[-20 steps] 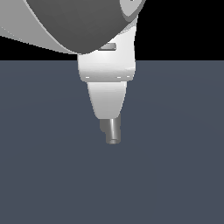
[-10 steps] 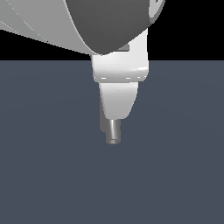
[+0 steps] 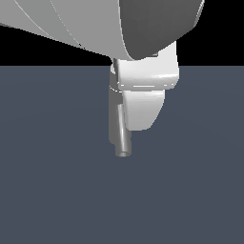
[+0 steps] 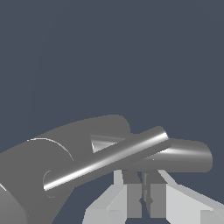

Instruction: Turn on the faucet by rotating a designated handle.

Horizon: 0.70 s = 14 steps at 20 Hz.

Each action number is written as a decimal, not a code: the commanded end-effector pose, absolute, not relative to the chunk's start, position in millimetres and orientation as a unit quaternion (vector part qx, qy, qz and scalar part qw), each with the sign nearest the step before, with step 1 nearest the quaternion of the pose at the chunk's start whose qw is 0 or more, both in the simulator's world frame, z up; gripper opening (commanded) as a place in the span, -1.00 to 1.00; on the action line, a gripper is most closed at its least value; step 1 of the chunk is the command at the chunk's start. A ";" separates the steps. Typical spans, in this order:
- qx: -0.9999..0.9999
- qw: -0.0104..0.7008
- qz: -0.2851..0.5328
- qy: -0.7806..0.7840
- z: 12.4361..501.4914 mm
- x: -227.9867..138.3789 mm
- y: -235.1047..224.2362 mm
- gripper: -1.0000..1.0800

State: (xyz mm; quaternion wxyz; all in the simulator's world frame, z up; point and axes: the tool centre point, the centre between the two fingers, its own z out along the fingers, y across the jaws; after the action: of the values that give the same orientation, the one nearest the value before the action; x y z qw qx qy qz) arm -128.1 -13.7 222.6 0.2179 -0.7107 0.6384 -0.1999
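My gripper (image 4: 142, 199) shows in the wrist view as two dark fingers (image 4: 131, 197) standing close together with only a thin slit between them and nothing caught in it, so I take my jaws to be nearly closed and empty. Just past the fingertips lies the handle (image 4: 105, 159), a thin bright rod that runs from the faucet's round cap across my view; whether my tips touch it or sit just under it I cannot tell, since the rod overlaps them from this angle. Behind the rod is the thicker slanted spout (image 4: 183, 155), and the faucet (image 4: 48, 170) itself fills the corner as a broad grey cylinder. In the exterior view my white hand hangs right over the faucet (image 3: 123, 138) and covers most of it; only part of the grey body and of the thin bright handle shows beside my gripper (image 3: 140, 125), running down to the tube end. As for progress, I judge that the approach is done and the turning is either just beginning or not yet begun: I am at the rod, not around it, so what is left is to press against its side and sweep it round the cap. A narrow rod may slip off my tips if I push too near its end. The surface (image 3: 57, 190) is a flat, plain slate-blue plane, and above its far edge there is only black.
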 end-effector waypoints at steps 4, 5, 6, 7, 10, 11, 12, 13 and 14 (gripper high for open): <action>-0.709 0.217 -0.200 0.640 225.8 -122.2 -23.6 -1.00; -0.709 0.217 -0.200 0.641 227.0 -120.2 -26.9 -1.00; -0.708 0.217 -0.200 0.642 228.1 -118.2 -30.1 -1.00; -0.708 0.216 -0.200 0.642 229.2 -116.3 -33.3 -1.00; -0.706 0.216 -0.200 0.644 232.5 -110.5 -42.9 -1.00; -0.706 0.216 -0.200 0.645 233.5 -108.6 -46.0 -1.00; -0.705 0.215 -0.200 0.645 234.6 -106.8 -49.1 -1.00; -0.705 0.215 -0.200 0.646 235.7 -104.9 -52.2 -1.00; -0.704 0.215 -0.200 0.646 236.7 -103.1 -55.2 -1.00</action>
State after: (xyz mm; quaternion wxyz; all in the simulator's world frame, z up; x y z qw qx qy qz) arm -106.9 -30.3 235.9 0.2194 -0.7205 0.6282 -0.1952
